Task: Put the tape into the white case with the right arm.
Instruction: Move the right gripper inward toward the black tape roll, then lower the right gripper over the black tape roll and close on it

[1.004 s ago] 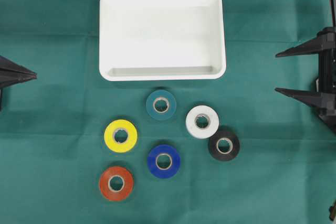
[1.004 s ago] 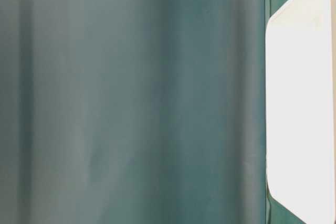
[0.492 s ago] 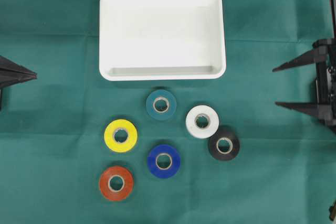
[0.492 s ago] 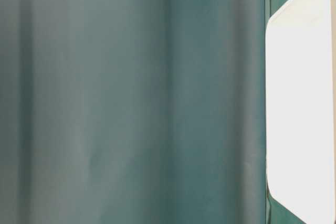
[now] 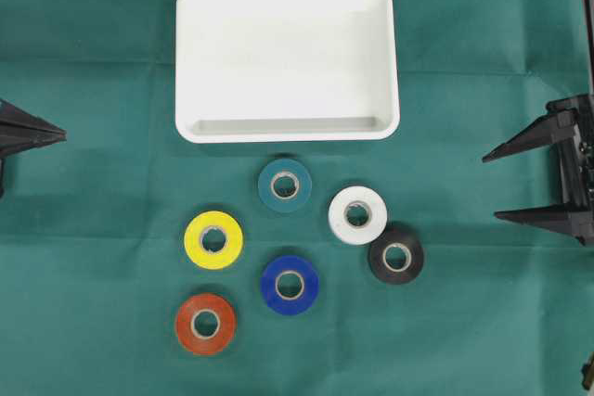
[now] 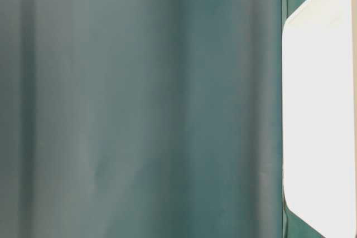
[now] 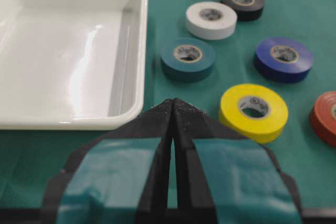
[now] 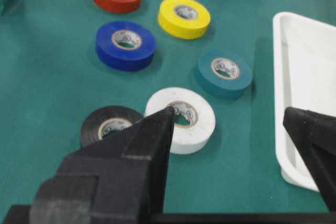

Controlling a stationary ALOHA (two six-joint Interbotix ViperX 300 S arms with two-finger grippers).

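Approach step; nothing is gripped.

Right gripper (image 5: 534, 183), all black with two pointed fingers, sits at the right edge of the green cloth-covered table (image 5: 93, 229), jaws spread wide, holding nothing. In the right wrist view the spread fingers frame the rolls ahead.

Nearest to it: a glossy black tape roll (image 5: 395, 256) lying flat, touching or just beside a white tape roll (image 5: 357, 214). Beyond these, a teal tape roll (image 5: 284, 185), a dark blue tape roll (image 5: 290, 284), a yellow tape roll (image 5: 213, 239) and, farthest, an orange-red tape roll (image 5: 205, 323). All six lie flat on the cloth, none in the tray.

The shallow white plastic rectangular case (image 5: 288, 127) with rounded corners lies above the rolls in the overhead view, near the teal one, and holds nothing.

Left gripper (image 7: 172, 109), black with teal patches, is at the far left edge, fingers pressed together, well apart from everything.

Judgement: the next move calls for reaching toward the black or white roll, descending with jaws straddling one roll only. Risk: the two neighbours sit so close that a finger could nudge the other.
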